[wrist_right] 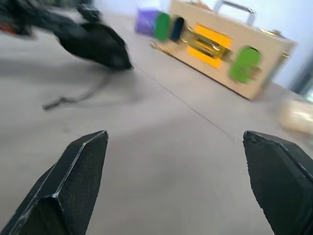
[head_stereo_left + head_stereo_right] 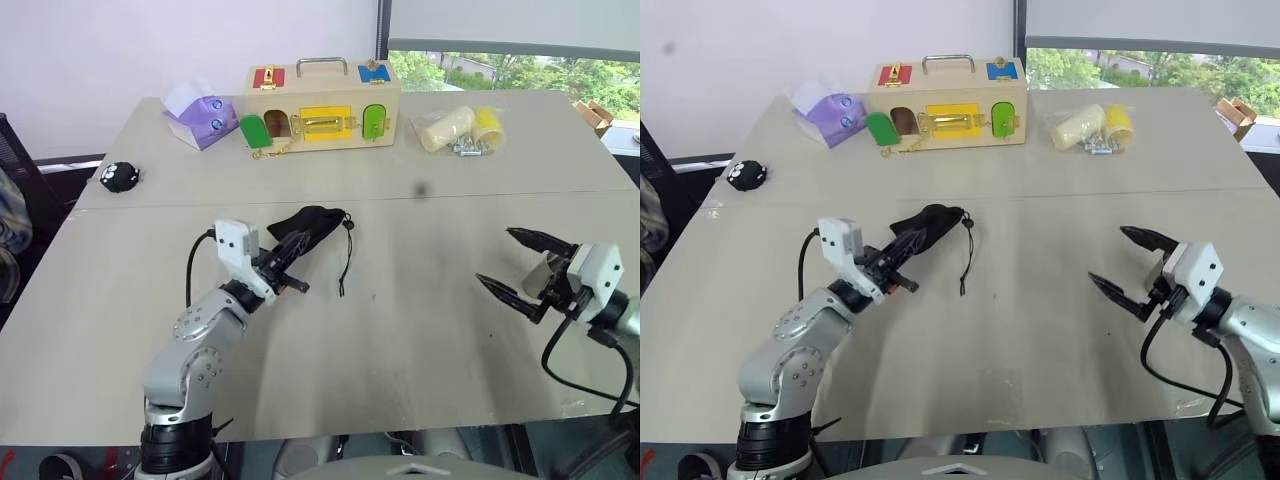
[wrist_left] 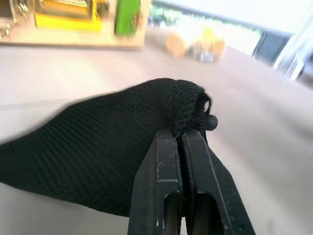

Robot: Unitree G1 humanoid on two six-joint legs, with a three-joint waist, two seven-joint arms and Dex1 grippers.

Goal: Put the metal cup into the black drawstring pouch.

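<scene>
Left pincer (image 2: 292, 279) clenched on the pouch (image 2: 310, 227); right pincer (image 2: 512, 266) released, well apart from pouch, above bench (image 2: 400, 330).

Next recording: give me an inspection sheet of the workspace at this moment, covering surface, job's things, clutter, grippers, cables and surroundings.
Surface: grey table, a seam running across it.
Job's things: black drawstring pouch pinched at one end, its cord trailing onto the table; metal cup partly seen behind the right gripper.
Clutter: wooden latch box, purple tissue pack, bag of yellow items, small black round toy, all along the far side.
Grippers: left gripper shut on the pouch; right gripper open, holding nothing, above the table.
Cables: black cable looping at the left wrist, another below the right wrist.
Surroundings: white wall, window with trees outside.
</scene>
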